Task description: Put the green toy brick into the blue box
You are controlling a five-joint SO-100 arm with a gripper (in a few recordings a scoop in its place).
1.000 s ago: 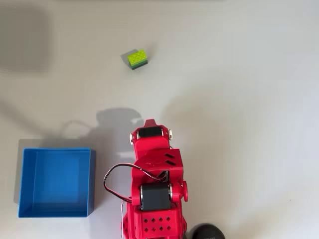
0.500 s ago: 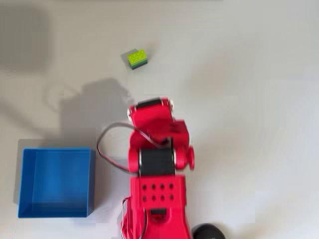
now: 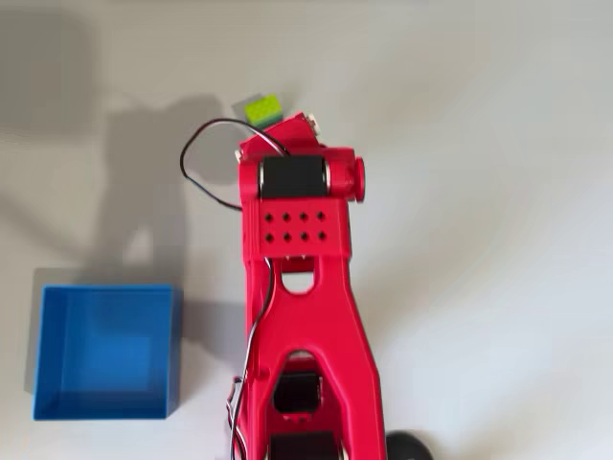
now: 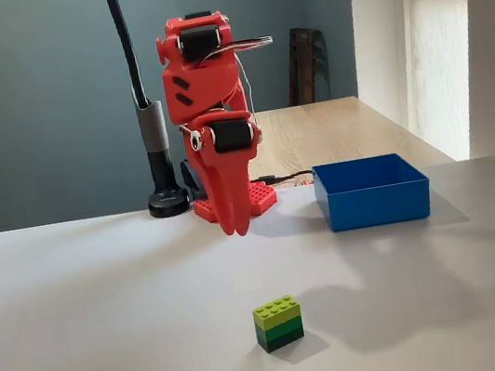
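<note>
The green toy brick stands on the white table near the front edge in the fixed view, lime studs up and darker green sides below. From overhead the green toy brick peeks out just past the red arm's far end, partly covered by it. My gripper hangs pointing down, well above the table and behind the brick, its fingers slightly apart with nothing between them. The blue box sits empty at the lower left of the overhead view, and the blue box lies to the right of the arm in the fixed view.
A black pole on a round foot stands beside the arm's base, and that foot shows at the bottom edge from overhead. A black-and-red cable loops out left of the wrist. A wooden table lies behind.
The arm has stretched out from its folded pose toward the far side, so its wrist now reaches the brick's edge in the overhead view. Brick and box have not moved.
</note>
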